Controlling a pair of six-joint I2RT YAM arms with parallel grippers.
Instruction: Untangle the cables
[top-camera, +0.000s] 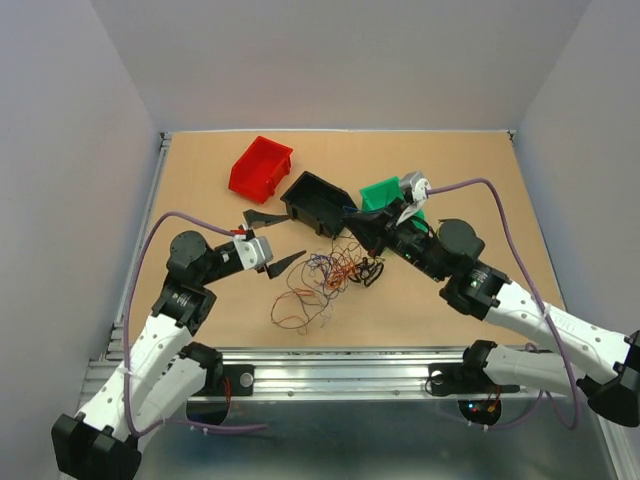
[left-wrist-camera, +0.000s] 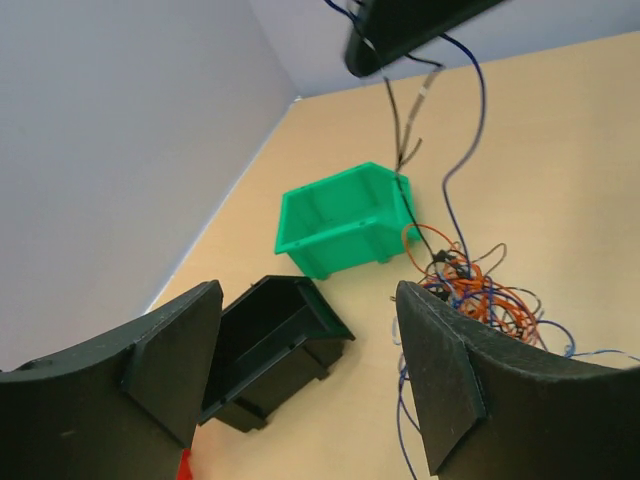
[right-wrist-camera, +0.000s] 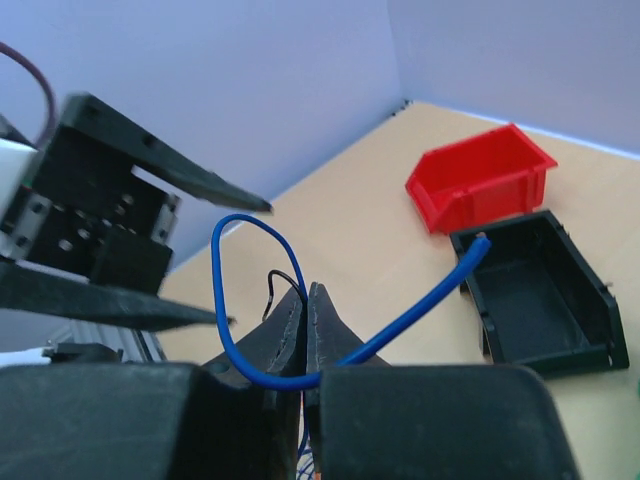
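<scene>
The cables are a tangle of thin orange, blue, red and black wires (top-camera: 338, 268) on the table, with loose strands (top-camera: 296, 308) trailing toward the near edge. My right gripper (top-camera: 351, 224) is above the tangle's far side. In the right wrist view it (right-wrist-camera: 308, 298) is shut on a blue wire (right-wrist-camera: 222, 290) and a thin black wire. In the left wrist view, strands hang from it (left-wrist-camera: 400, 30) down to the tangle (left-wrist-camera: 482, 296). My left gripper (top-camera: 285, 240) is open and empty, left of the tangle, and the left wrist view (left-wrist-camera: 308, 296) shows nothing between its jaws.
A red bin (top-camera: 261, 168) stands at the back left, a black bin (top-camera: 317, 203) behind the tangle and a green bin (top-camera: 384, 194) by the right wrist. The green bin (left-wrist-camera: 345, 220) and black bin (left-wrist-camera: 275, 345) lie ahead of the left gripper. Grey walls enclose the table.
</scene>
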